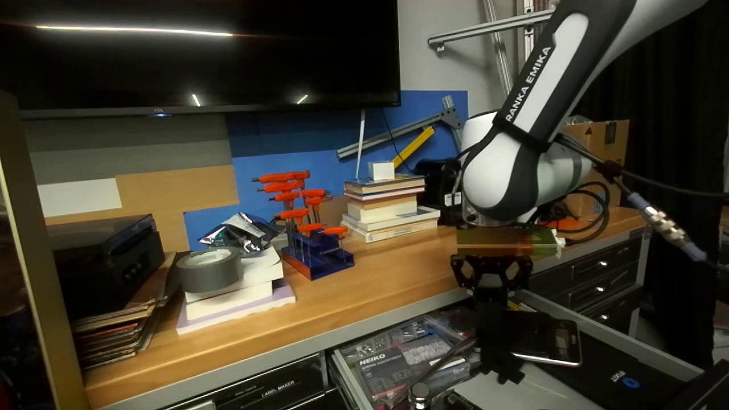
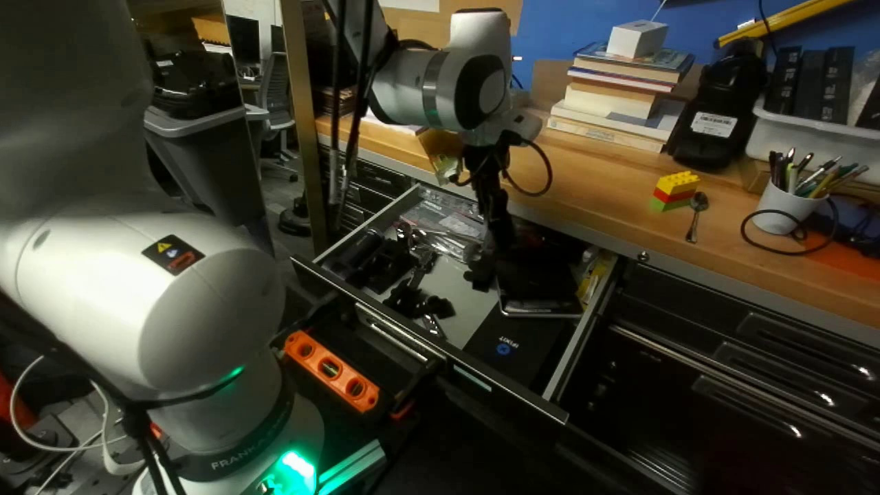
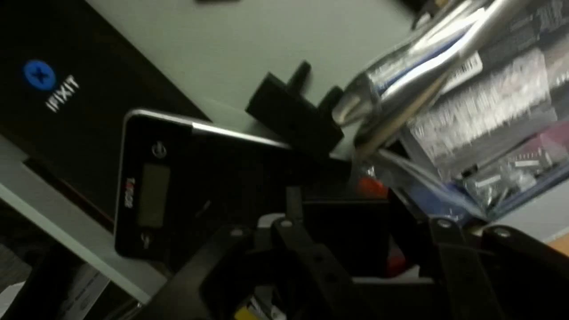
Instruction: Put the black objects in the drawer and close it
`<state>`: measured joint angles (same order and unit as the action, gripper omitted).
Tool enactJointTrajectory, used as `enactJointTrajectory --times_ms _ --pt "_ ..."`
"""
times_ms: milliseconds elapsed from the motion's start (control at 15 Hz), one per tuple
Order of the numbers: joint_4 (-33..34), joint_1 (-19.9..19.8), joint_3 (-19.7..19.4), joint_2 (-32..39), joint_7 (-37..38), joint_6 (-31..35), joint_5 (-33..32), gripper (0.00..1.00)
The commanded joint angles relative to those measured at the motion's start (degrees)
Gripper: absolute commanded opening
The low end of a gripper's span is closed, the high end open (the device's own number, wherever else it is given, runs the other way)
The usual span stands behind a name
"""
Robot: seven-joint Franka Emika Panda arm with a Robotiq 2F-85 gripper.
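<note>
The pincer was clamped on a black block, low in the middle of the wrist view, a finger on either side of it. The block hung over the pulled-out drawer, which spread across the middle of an exterior view; whether it touched anything below could not be told. A pronged black block showed just above centre in the wrist view, overlapping the silver edge of a scale; the dark hid whether it joined the gripped one.

The scale filled the left middle of that view, over part of the IFIXIT case at upper left. A shiny packet slanted through the upper right, near the NEIKO case, which lay at bottom centre in an exterior view.

The table ran behind the drawer. On its left a tape roll sat on a pale stack, with hex keys in a blue stand to the right. Toy bricks, a spoon and a pen cup were at upper right in an exterior view.
</note>
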<state>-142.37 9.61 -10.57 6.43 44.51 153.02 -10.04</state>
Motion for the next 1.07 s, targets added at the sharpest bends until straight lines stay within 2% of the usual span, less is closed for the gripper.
enactJointTrajectory --times_ms 0,533,667,867,933,1000 --pt "-9.0 -4.2 4.4 -8.3 -8.5 -2.2 5.3 0.27" --pt "-13.6 -9.0 5.9 -9.5 -16.4 -6.1 10.1 0.27" --pt "-13.8 -9.9 5.7 -9.4 -16.7 -7.1 10.3 0.27" --pt "-14.8 -11.0 5.7 -10.5 -11.8 -7.6 8.7 0.27" --pt "-15.4 -11.4 5.7 -10.9 -8.6 -7.4 7.4 0.77" --pt "-16.1 -11.8 5.7 -11.2 -6.2 -6.9 7.2 0.79"
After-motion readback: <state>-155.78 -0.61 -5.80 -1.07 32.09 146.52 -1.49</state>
